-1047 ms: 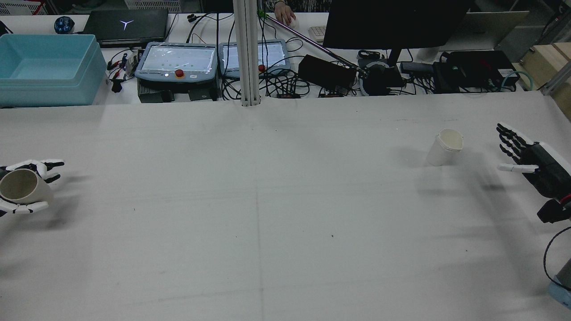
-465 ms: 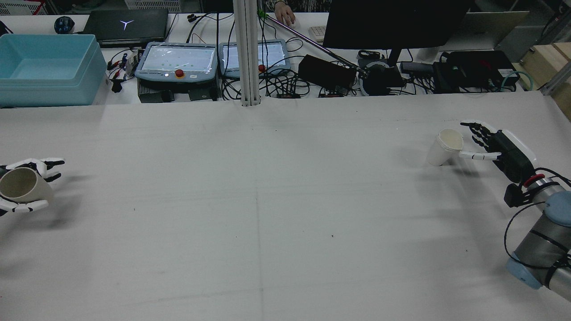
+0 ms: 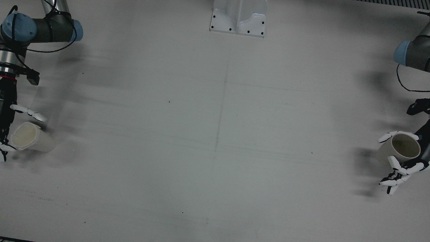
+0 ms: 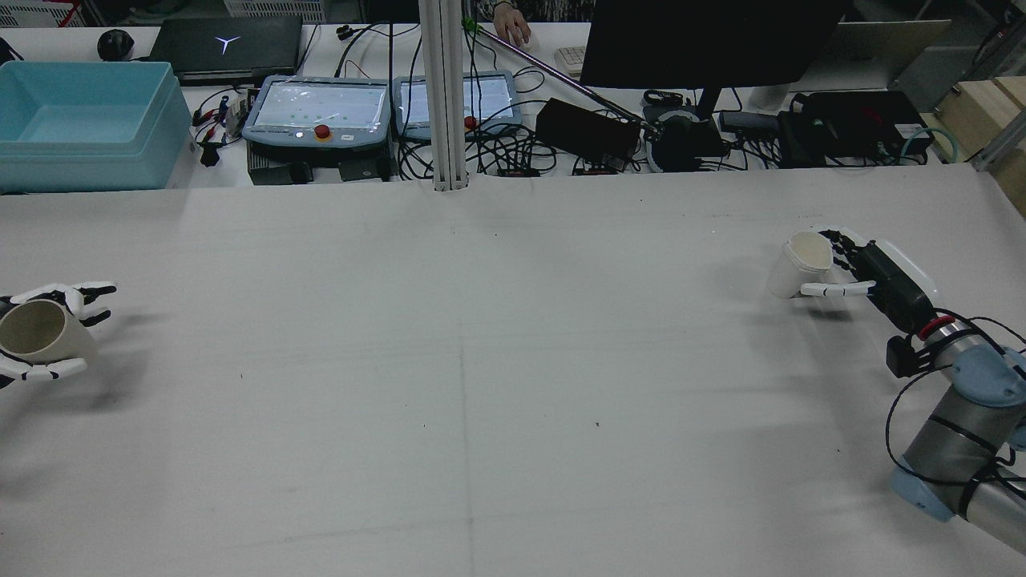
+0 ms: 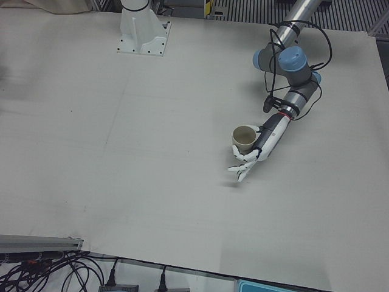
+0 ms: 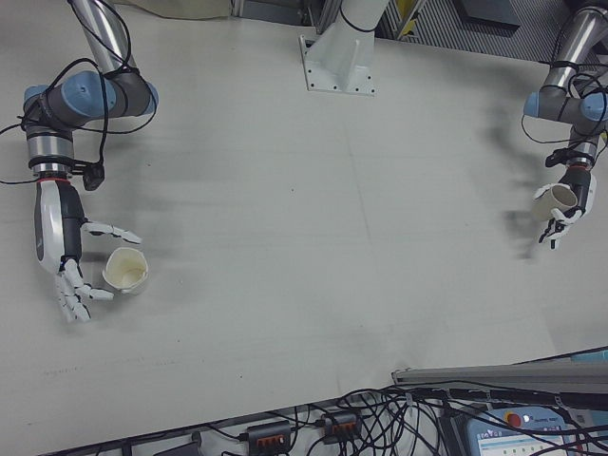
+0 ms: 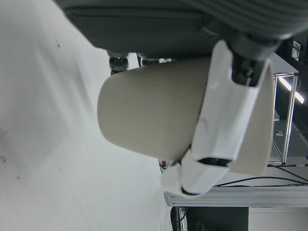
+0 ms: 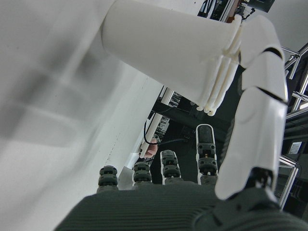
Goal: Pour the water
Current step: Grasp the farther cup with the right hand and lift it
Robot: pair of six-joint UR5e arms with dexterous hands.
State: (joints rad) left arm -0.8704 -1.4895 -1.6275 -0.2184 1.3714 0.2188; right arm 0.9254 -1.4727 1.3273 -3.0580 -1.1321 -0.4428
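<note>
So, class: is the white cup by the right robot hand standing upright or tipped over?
Upright: the white cup stands on the table, rim up.

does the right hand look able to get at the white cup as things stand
Probably yes: the right hand is open right beside the white cup, fingers spread on either side, with nothing between them.

Matt, seemingly paper cups (image 4: 801,264).

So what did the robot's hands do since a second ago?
The right hand swept in from the table's edge to the white paper cup; its fingers now bracket the cup, though a closed grip isn't clear. The cup stands where it stood. The left hand kept holding the beige cup in place.
</note>
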